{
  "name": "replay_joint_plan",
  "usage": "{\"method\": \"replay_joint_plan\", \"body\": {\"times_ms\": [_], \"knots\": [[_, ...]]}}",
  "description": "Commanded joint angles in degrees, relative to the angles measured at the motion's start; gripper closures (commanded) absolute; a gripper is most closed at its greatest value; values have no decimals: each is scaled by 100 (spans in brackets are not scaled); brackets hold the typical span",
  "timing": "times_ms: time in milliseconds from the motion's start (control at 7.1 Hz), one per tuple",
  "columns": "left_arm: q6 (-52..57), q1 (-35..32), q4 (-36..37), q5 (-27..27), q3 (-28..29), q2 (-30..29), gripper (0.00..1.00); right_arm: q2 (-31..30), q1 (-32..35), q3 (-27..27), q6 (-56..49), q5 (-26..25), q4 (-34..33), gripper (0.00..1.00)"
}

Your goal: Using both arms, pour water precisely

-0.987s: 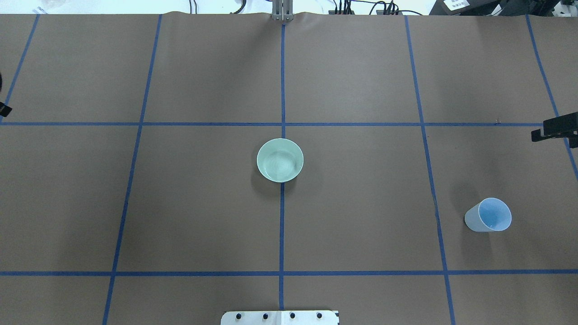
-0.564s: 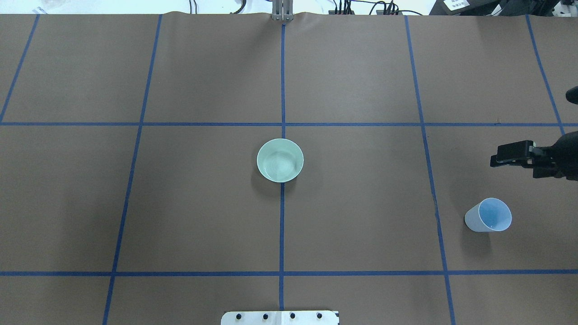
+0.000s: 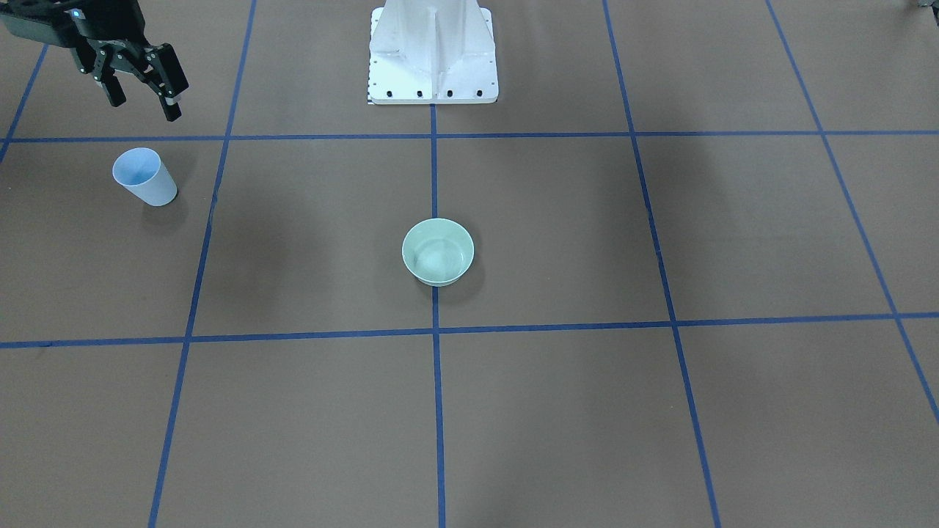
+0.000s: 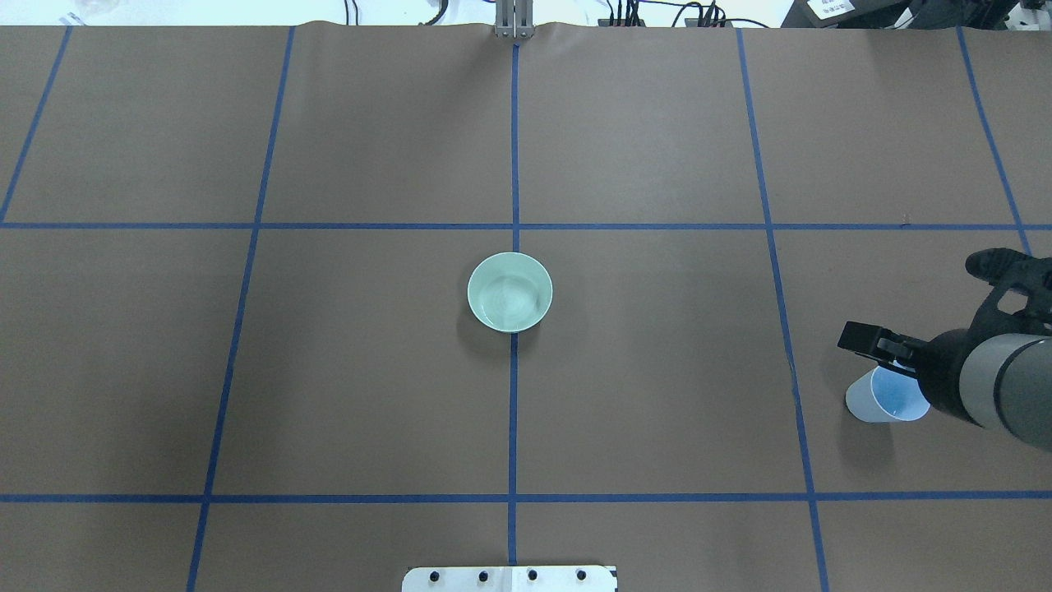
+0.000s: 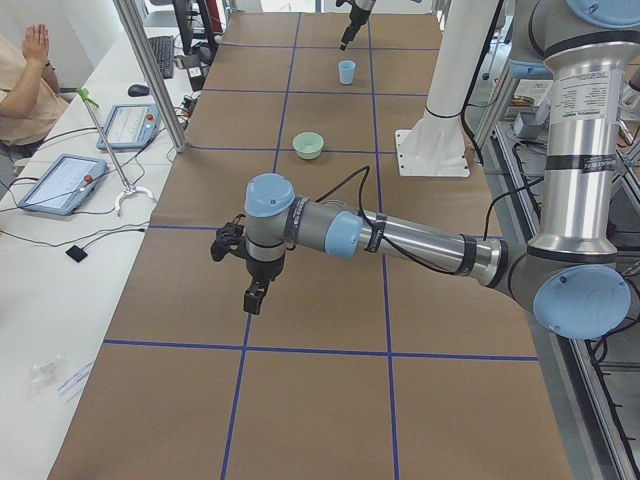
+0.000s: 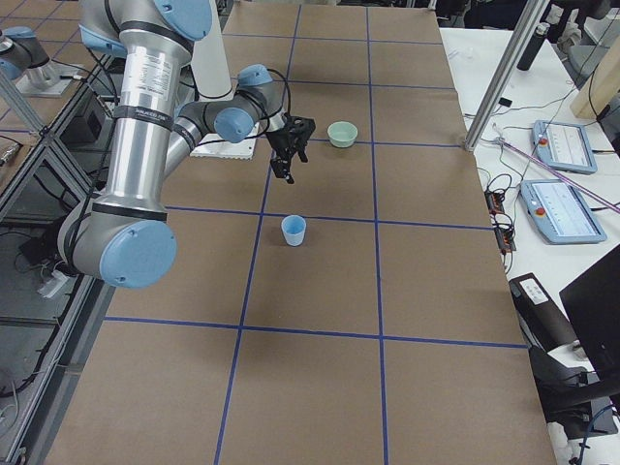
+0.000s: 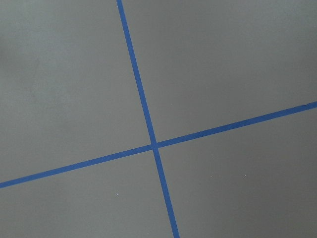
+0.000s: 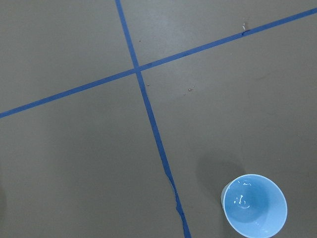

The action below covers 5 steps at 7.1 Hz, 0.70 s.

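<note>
Your right end effector [image 3: 144, 103] hangs above the tabletop [image 3: 587, 411] with its two fingers spread apart and nothing between them. The blue cup [image 3: 144, 176] stands upright just beside it, clear of both fingers. In the front-facing view the cup sits slightly farther from the robot's base than the fingertips. In the overhead view the right arm [image 4: 1011, 378] comes in from the right edge and its wrist covers part of the cup's rim, so the end effector is high over the cup's near side. The right wrist camera looks straight down and catches the cup in its lower right corner, mouth up, with a few wet glints on its bottom.

The pale green bowl [image 4: 509, 292] rests on the centre tape line [image 4: 514, 148], well apart from the cup and from both end effectors. Its inside has a faint sheen.

Your left arm [image 5: 420, 240] reaches out over the tabletop's other end, well away from the bowl and cup. The left end effector [image 5: 237, 275] points downward above the brown paper. It shows only in the left side view, so I cannot tell whether its jaws are apart or together. Its wrist camera shows only a crossing of two blue tape lines.
</note>
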Motion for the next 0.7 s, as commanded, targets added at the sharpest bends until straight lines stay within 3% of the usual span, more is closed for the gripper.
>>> {"method": "replay_joint_plan", "body": {"times_ms": [0, 282, 564], "knots": [[-7, -5, -7, 0, -7, 55, 0, 27, -1167, 19, 1504, -1620, -1209, 0], [-7, -5, -7, 0, -33, 90, 0, 175, -1757, -25, 2683, -2273, -2194, 0], [-7, -5, -7, 0, -42, 90, 0, 1076, -1927, -540, 3424, -2433, -3485, 0]]}}
